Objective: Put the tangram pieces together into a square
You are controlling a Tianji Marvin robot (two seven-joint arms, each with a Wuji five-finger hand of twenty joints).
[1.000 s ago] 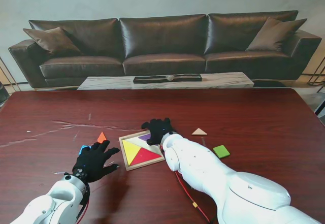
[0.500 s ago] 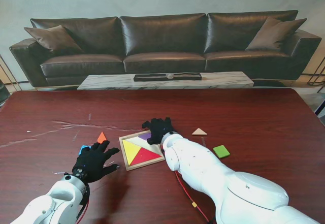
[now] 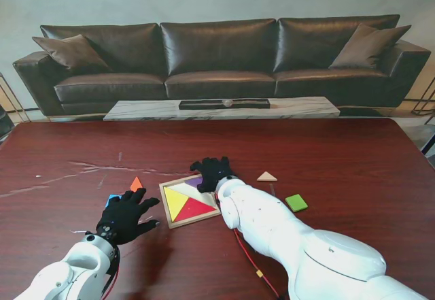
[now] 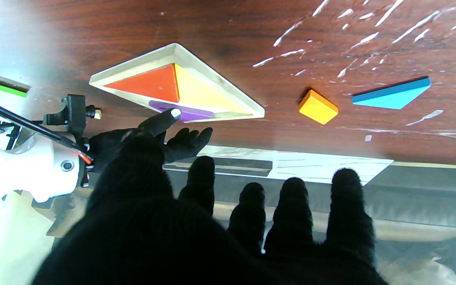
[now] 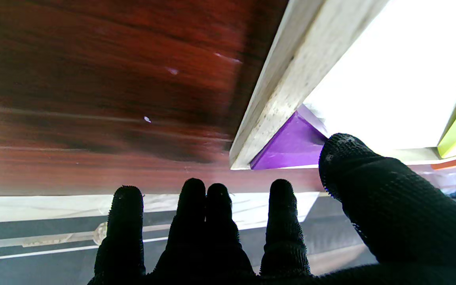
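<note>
Tangram pieces lie partly seated and partly loose around a shallow wooden tray [image 3: 168, 206], which serves as your landmark near the middle of the dark red worktop [image 3: 353, 157]. Inside the tray you have a yellow triangle [image 3: 176, 201] and a red triangle [image 3: 196, 209] fitted edge to edge, and a purple piece [image 5: 291, 144] tucked into the tray's far corner.

Your right robot hand [image 3: 211, 171] rests over that far corner, fingers spread and gripping nothing. The right wrist view shows one of its fingertips [image 4: 171, 115] touching the purple piece, so you appear to be nudging that piece snug against the rim.

Your left robot hand [image 3: 126, 216] hovers above the worktop to the left of the tray, fingers splayed, empty. Just beyond it, still left of the tray, sit a small orange piece [image 3: 136, 184] and a blue piece [image 4: 392, 94], the blue one mostly hidden under the fingers in the stand view.

To the right of the tray, well apart from it, lie a tan triangle [image 3: 266, 176] and a green square [image 3: 296, 203].

By this judgement you are roughly midway: three pieces in, four out. The next move likely calls for lifting the right hand clear, then bringing a loose piece in, turned to match the open gap. Thin flat pieces may be hard to pinch; sliding may serve you better.
</note>
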